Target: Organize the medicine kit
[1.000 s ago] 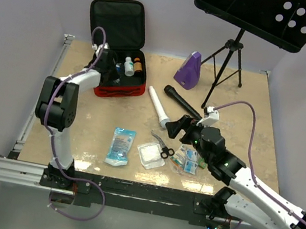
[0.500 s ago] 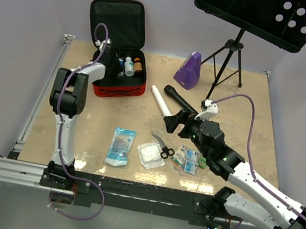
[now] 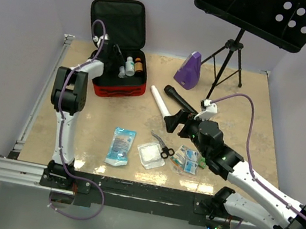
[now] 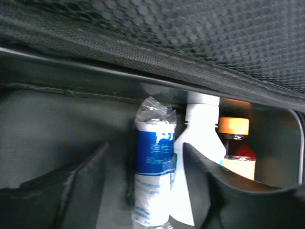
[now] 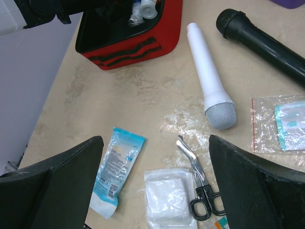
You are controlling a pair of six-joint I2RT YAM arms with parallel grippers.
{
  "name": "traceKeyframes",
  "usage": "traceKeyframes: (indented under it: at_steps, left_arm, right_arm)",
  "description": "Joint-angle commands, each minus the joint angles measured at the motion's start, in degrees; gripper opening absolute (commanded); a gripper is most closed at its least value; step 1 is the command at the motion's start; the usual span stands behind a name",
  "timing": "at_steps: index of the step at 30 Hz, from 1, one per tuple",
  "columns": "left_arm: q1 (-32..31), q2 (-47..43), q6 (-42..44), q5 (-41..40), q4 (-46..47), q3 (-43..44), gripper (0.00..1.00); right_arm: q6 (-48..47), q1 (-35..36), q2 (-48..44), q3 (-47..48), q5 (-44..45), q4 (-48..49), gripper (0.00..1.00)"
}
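The medicine kit (image 3: 119, 89) sits open at the table's far left corner. Inside it, the fingers of the left gripper (image 4: 146, 146) are spread either side of a wrapped blue-labelled roll (image 4: 152, 164), and neither seems to touch it. The roll leans on a white bottle (image 4: 202, 131). Best lift straight up with the jaws wide, so the loose wrapper does not catch. The right gripper (image 5: 155, 139) hangs spread and empty above the scissors (image 5: 198, 183), toward the near edge
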Motion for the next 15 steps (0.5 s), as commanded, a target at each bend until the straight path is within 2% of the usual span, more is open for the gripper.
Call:
traceKeyframes:
  at_steps: [1, 5, 8, 11, 13, 14, 15]
  left_arm:
    - [0.12, -3.44, 0.68, 1.81, 2.04, 1.06, 0.71]
    - [0.03, -11.07, 1.21, 3.29, 2.04, -2.88, 0.76]
    - [-2.07, -22.56, 2.08, 3.84, 3.62, -11.92, 0.78]
    - [-8.03, -37.32, 4.80, -4.48, 5.73, -24.22, 0.81]
    - [-14.00, -45.59, 7.53, -11.95, 5.12, -30.73, 0.88]
    - [-17.16, -48.77, 7.71, -15.12, 3.82, -33.72, 1.00]
    - [-19.46, -52.19, 7.28, -18.55, 2.06, -36.54, 1.00]
  right_arm:
    - [-1.20, -0.09, 0.38, 1.86, 0.59, 1.27, 0.98]
    - [-0.85, -0.09, 0.21, 2.03, 0.06, 1.62, 0.98]
    - [-1.02, -0.09, -0.23, 1.33, -0.03, 2.84, 0.98]
    - [-1.20, -0.09, 0.47, 0.37, -0.38, 4.51, 0.98]
    - [-1.20, -0.09, 1.61, -0.51, -0.56, 5.31, 0.98]
    - [-1.29, -0.09, 2.31, -0.78, -1.52, 5.66, 0.98]
    - [-1.20, -0.01, 2.92, -1.56, -2.74, 6.27, 0.98]
